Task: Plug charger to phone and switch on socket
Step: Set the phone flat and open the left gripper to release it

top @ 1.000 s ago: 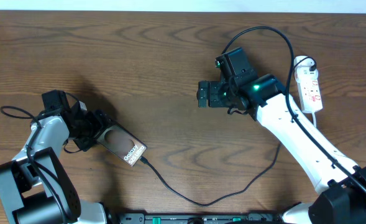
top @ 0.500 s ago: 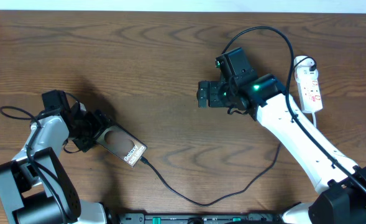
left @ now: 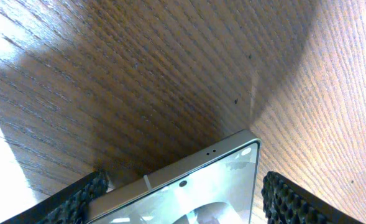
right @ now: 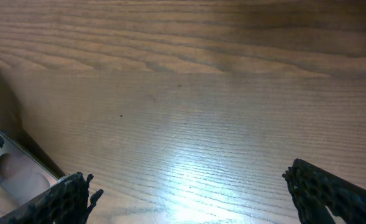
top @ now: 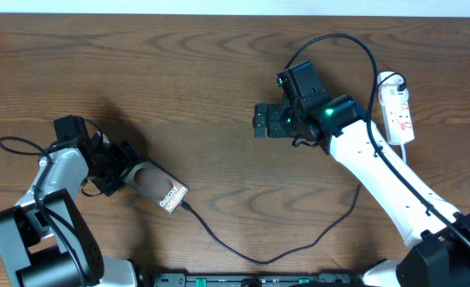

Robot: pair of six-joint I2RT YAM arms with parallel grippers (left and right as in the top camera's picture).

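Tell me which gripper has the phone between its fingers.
The left gripper: the phone sits between its fingers. The right gripper is open, holding nothing.

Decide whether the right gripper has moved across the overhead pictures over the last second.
No. The right gripper sits in the same place to the left of the socket as before, in the overhead view.

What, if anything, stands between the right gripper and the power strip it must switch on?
A black cable arcs just left of the power strip; the right gripper faces away, its own wrist between.
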